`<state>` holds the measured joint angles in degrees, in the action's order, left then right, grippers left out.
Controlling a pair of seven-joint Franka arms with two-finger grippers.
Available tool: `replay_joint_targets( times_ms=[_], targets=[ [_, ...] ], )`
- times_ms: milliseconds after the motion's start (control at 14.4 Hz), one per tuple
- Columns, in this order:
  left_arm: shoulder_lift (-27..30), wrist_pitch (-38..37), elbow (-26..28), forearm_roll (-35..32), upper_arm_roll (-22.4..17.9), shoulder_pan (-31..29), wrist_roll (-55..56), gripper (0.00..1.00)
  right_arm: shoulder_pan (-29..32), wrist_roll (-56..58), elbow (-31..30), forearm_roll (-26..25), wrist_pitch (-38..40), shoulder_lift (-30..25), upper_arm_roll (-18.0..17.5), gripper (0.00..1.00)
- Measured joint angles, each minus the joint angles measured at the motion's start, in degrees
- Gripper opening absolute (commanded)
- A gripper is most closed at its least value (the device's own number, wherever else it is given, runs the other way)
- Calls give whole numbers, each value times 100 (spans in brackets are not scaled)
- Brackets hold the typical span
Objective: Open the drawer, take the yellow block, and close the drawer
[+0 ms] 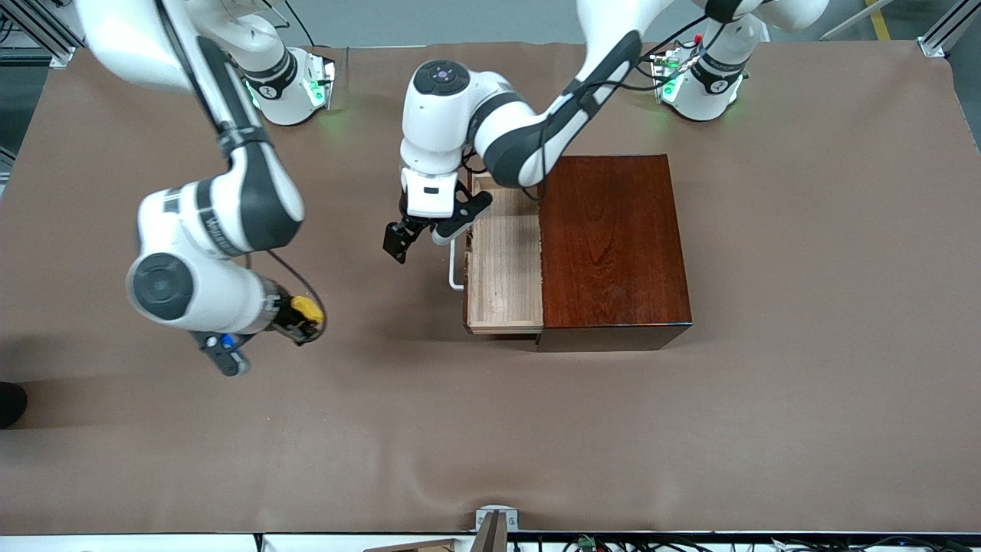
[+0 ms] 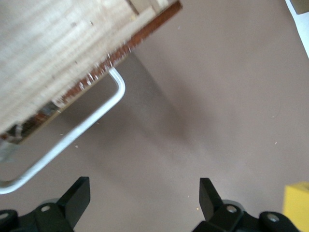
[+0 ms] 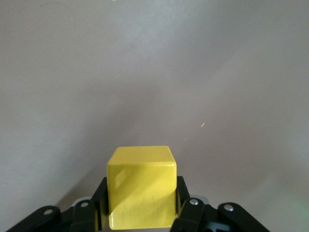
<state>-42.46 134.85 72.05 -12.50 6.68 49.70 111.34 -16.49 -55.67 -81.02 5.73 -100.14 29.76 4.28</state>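
I see one yellow block clamped in my right gripper over bare bench, while my left gripper hangs, jaws wide, beside the one open drawer and its handle.

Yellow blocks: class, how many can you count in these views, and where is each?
1. The yellow block is clamped in the right gripper over bare table toward the right arm's end. The open drawer shows none.

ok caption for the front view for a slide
Right claw holds the yellow block over the table; open left claw hovers by the handle of the open drawer.
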Motion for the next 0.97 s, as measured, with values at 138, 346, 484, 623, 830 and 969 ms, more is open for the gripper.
replay_joint_targets(
  times_ms=[138, 346, 484, 623, 830, 969],
  targets=[
    [-176, 105, -28, 0, -110, 88, 62, 100, 216, 570, -153, -1, 3, -87, 0, 10],
    [-335, 103, -31, 0, -227, 168, 151, 100, 561, 1503, -488, -66, -17, -229, 9, 10],
    [-424, 49, -29, 0, -257, 218, 235, 100, 826, 2164, -696, -154, -87, -315, 11, 10],
    [-488, 20, -30, 0, -270, 228, 268, 100, 1041, 2750, -922, -246, -280, -414, 13, 10],
    [-513, -111, -44, 0, -317, 227, 362, 100, 1284, 3560, -1425, -343, -800, -595, 13, 10],
    [-514, -263, -106, 0, -323, 227, 425, 100, 1430, 4062, -1753, -385, -1098, -700, 13, 10]
  ],
)
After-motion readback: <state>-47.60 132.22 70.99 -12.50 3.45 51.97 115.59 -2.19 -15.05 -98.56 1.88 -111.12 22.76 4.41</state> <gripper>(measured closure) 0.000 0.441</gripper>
